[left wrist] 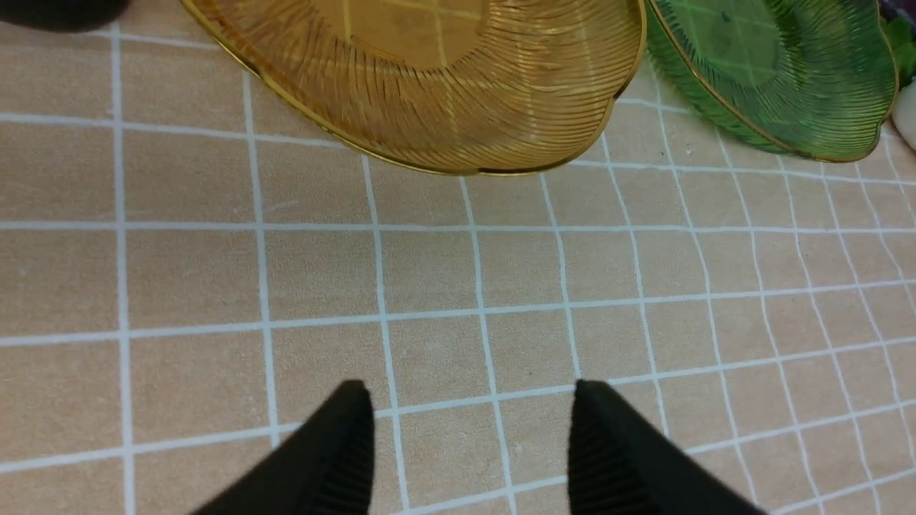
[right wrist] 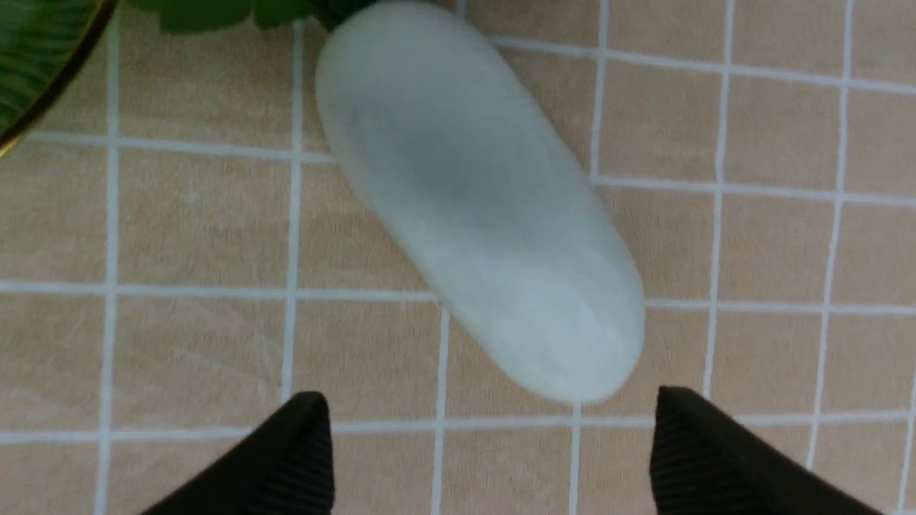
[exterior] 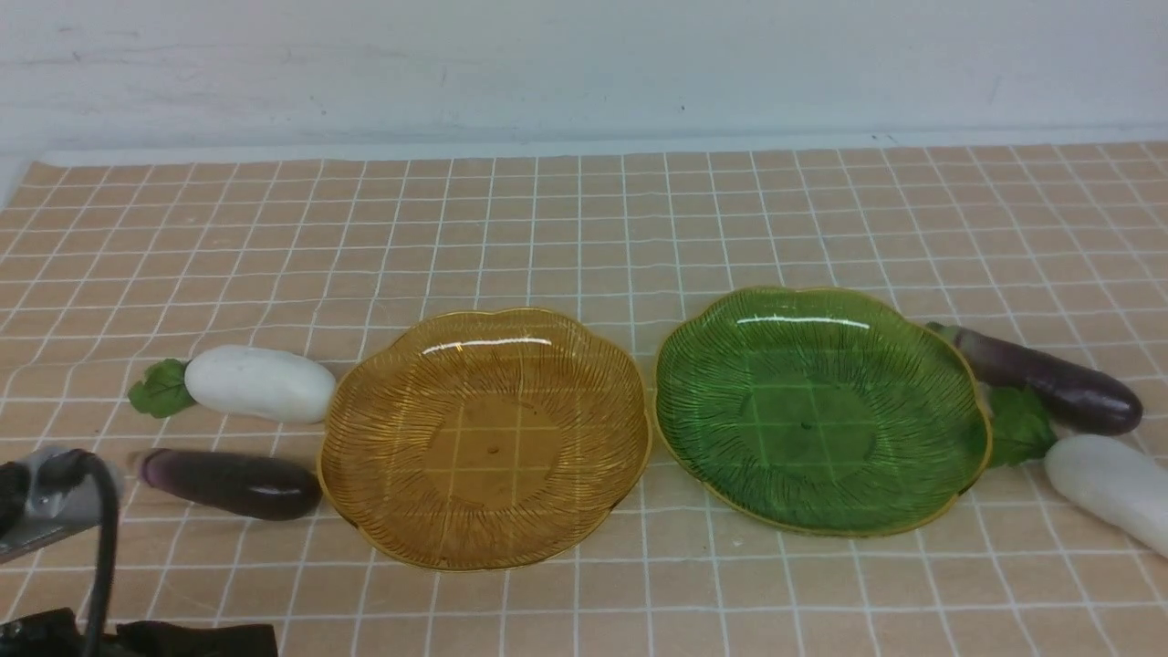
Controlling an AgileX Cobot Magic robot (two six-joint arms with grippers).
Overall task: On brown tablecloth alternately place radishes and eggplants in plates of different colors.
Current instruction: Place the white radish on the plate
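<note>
While both plates are sitting empty on the brown tablecloth that is covering the worktop, the left pincer is hanging well above bare cloth. Its two black fingertips are standing apart with nothing between them. Ahead of that pincer, past a stretch of gridded cloth, the amber plate is lying flat. The green plate is sitting farther off, close beside the amber one.

The right pincer is also gaping wide and gripping nothing. The right-side radish is lying on the cloth just ahead of its fingertips, not between them. Its leafy end is pointing away from the pincer and reaching the green plate's rim. Beyond that radish, farther from the right pincer, the right-side eggplant is resting on the cloth beside the same plate.

On the left pincer's side of the amber plate, the left-side radish and the left-side eggplant are lying side by side on the cloth. Both are off the plate, with their rounded ends close to its rim. The eggplant is lying nearer to the left pincer, and the radish's green leaves are pointing away from the plate.
</note>
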